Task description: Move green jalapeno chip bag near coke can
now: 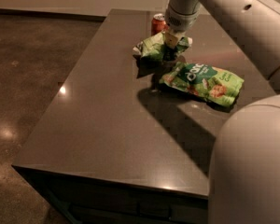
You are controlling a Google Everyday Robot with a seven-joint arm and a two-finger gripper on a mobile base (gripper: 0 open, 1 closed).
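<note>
The green jalapeno chip bag (154, 47), light green and wrinkly, is being let go by my gripper (169, 45) just above the dark table (107, 125). The gripper is opening at the bag's right part. The coke can (158, 23), small and red with a silver top, stands at the far side of the table, just behind and slightly left of the bag; my arm hides its right side. The bag is close in front of the can.
A flatter green bag (203, 81) with a dark green patch and orange snack pictures lies on the table to the right front of the jalapeno chip bag. My arm crosses the upper right. The table's left edge drops to a brown floor (28, 78).
</note>
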